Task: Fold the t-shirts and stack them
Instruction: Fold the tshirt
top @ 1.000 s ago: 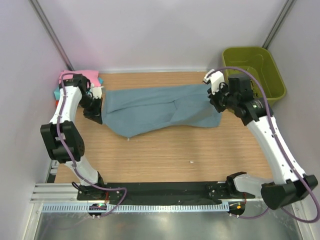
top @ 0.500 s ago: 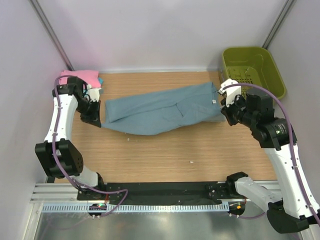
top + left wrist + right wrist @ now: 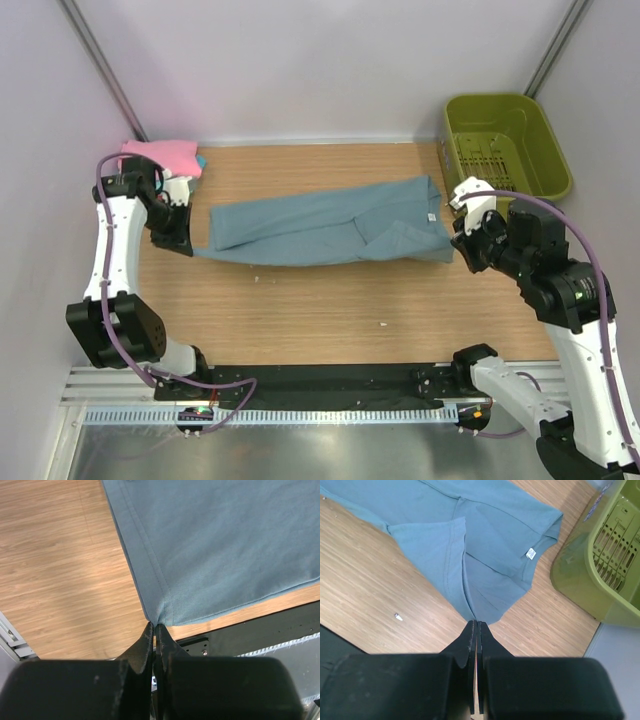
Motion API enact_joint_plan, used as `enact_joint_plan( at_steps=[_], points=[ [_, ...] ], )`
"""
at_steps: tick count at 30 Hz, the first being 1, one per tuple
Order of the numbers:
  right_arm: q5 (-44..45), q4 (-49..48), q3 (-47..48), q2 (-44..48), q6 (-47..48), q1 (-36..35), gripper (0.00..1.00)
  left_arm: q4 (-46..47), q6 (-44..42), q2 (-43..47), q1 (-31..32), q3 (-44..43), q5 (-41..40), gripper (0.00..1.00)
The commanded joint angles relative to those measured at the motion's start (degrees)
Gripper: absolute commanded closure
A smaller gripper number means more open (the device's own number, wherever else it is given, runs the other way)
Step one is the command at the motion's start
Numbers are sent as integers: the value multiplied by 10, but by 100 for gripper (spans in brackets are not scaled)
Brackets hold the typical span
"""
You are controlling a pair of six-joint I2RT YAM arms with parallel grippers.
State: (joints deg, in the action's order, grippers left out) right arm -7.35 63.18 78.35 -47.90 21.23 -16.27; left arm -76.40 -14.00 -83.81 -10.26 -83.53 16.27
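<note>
The left gripper (image 3: 154, 626) at 9 o'clock and the right gripper (image 3: 476, 624) at 3 o'clock each clamp a corner of the t-shirt (image 3: 320, 225). Uneven pull may slip one corner free.

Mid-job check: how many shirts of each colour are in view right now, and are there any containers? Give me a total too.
blue-grey t-shirt: 1, spread out between the arms
pink t-shirt: 1, at the back left corner
teal t-shirt: 1, only an edge showing beside the pink one
olive-green basket: 1, at the back right
Total: 4
</note>
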Motion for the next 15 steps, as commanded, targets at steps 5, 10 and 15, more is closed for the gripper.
enact_joint_plan(
  at_steps=[5,10,15],
  points=[
    [-21,1,0,6,6,0,99,-82,-18,21,-4,16,-3,100],
    [-21,-62,-48,-18,37,0,99,-55,-14,-27,-5,15,-5,100],
    [-4,-168,-45,-124,84,2,99,-53,-8,-143,-4,-86,-4,100]
  ],
)
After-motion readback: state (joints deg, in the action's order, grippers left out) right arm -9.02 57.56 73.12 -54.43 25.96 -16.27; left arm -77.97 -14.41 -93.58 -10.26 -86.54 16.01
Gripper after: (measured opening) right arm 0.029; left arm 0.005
